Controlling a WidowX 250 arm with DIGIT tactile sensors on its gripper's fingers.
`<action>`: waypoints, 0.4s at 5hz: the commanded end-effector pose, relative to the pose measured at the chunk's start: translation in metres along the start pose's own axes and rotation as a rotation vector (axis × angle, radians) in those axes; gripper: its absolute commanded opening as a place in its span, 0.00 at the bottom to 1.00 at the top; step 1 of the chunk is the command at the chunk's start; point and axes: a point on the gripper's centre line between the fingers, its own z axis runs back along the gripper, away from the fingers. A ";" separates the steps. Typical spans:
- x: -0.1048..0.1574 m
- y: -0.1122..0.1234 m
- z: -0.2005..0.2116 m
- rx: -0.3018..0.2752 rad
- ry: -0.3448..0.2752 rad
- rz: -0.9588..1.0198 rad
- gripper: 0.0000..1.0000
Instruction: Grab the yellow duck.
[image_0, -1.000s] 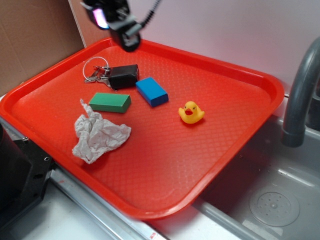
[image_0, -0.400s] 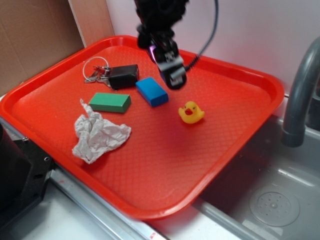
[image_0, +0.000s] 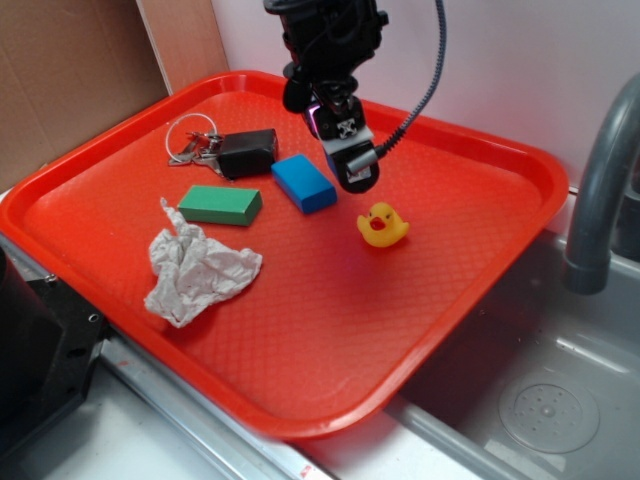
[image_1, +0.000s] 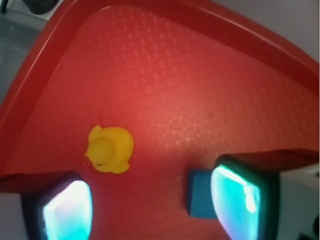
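The duck (image_0: 383, 225) sits upright on the red tray (image_0: 520, 165), right of the blue block (image_0: 304, 183) and well clear of it, beak toward the tray's near edge. The gripper (image_0: 352, 165) hangs above the tray just right of the block and up-left of the duck, touching neither. In the wrist view its two fingers (image_1: 65, 210) stand wide apart and hold nothing; the duck (image_1: 110, 149) lies between them but nearer the left one, and a corner of the block (image_1: 199, 200) shows beside the right one. Left of the block lie a black fob with keys (image_0: 235, 150), a green block (image_0: 220, 204) and a crumpled paper (image_0: 195, 270).
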 end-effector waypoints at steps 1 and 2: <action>0.021 -0.012 -0.022 0.011 -0.003 -0.059 1.00; 0.021 -0.014 -0.047 -0.009 0.031 -0.064 1.00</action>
